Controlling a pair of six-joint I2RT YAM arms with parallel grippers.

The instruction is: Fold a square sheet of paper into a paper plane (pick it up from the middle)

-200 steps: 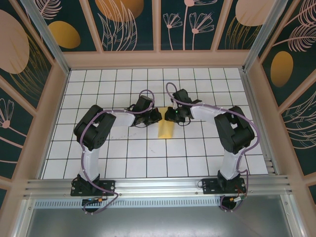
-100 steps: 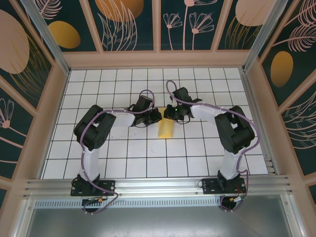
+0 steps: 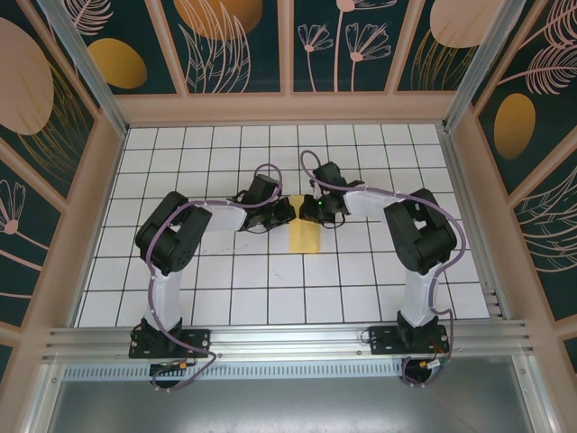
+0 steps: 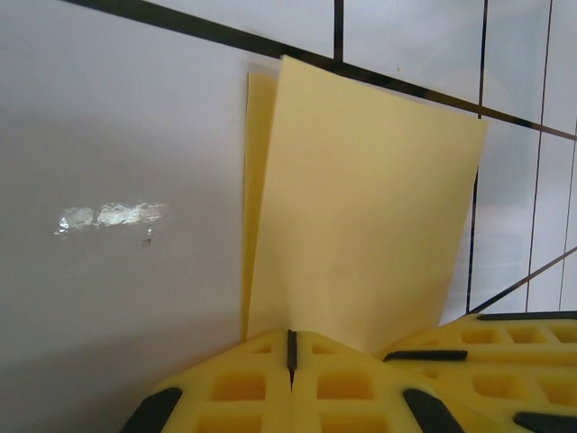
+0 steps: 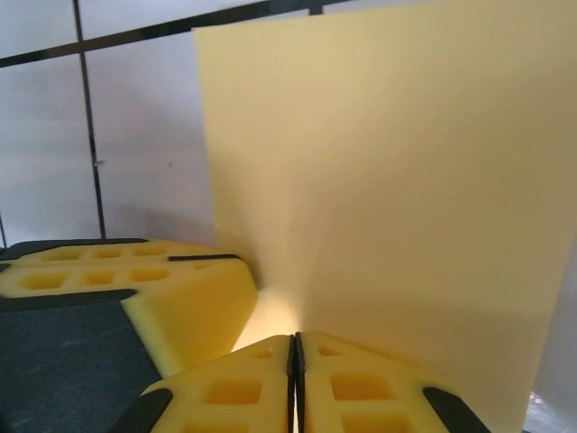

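The square sheet of paper [image 3: 304, 237] lies on the white grid table, folded into a narrow yellow strip of two layers, the lower layer peeking out along the left edge in the left wrist view [image 4: 361, 216]. My left gripper [image 3: 286, 213] [image 4: 291, 347] is shut, its tips meeting the strip's middle part. My right gripper [image 3: 307, 210] [image 5: 295, 354] is shut too, with its tips on the same part. The two grippers sit side by side, almost touching. I cannot tell whether any paper is caught between either pair of jaws.
The white tiled table [image 3: 225, 271] is boxed in by wooden walls [image 3: 288, 108] on three sides. A metal rail [image 3: 288, 338] runs along the near edge by the arm bases. The other arm's yellow fingers [image 4: 514, 347] [image 5: 126, 275] crowd each wrist view.
The right gripper lifted slightly away and came back down to the strip's middle part. The strip went from slightly slanted to straight. The left gripper stayed put.
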